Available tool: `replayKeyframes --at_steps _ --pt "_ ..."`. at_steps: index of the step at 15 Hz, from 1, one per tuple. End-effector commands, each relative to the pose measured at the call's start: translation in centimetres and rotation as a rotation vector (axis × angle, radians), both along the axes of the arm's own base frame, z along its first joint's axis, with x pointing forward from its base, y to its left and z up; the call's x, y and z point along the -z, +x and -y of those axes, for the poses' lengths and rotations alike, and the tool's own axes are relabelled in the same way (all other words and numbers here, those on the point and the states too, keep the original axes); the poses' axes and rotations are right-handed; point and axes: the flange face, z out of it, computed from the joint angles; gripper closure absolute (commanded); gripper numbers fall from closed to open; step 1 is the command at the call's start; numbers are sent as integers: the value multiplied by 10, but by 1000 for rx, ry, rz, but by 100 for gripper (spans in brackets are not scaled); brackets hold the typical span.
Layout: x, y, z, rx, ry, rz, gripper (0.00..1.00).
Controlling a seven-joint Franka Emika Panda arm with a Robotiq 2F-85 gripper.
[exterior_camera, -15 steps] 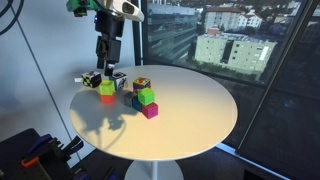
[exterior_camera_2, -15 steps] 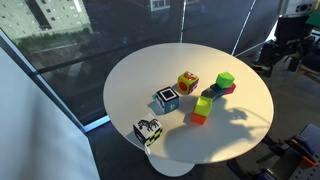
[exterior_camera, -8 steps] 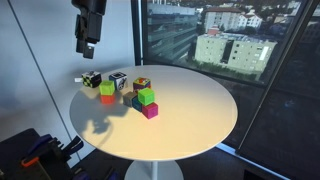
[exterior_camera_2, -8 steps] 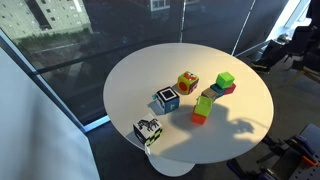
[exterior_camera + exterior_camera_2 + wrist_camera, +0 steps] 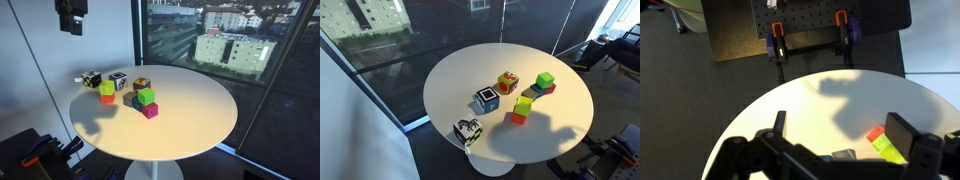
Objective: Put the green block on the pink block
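The green block [image 5: 146,96] sits on top of the pink block [image 5: 151,111] near the middle of the round white table [image 5: 190,115]. In an exterior view the same stack shows as the green block [image 5: 545,79] over a pink edge [image 5: 550,89]. My gripper [image 5: 70,17] is high above and beyond the table's edge, far from the stack. In the wrist view the gripper [image 5: 843,135] is open and empty, its fingers [image 5: 908,135] wide apart. The stack is hidden there.
A yellow-green block on an orange block [image 5: 106,92] [image 5: 521,109] [image 5: 886,146] stands near the stack, with a dark blue block [image 5: 136,102] beside it. Patterned cubes [image 5: 118,81] [image 5: 92,79] [image 5: 141,85] lie behind. A pegboard with clamps [image 5: 810,30] lies beyond the table.
My gripper has risen and drawn away from the blocks, up and off past the table's edge, leaving one exterior view. The blocks have not moved.
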Motion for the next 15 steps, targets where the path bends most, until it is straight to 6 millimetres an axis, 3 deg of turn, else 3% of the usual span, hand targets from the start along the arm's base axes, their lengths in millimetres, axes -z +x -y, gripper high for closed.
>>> replayKeyframes --at_steps 1,7,15 --pt "-17 -19 0 -46 16 78 0" --pt "-28 -29 1 -60 18 177 0" --pt "-24 -23 -2 -50 1 147 0"
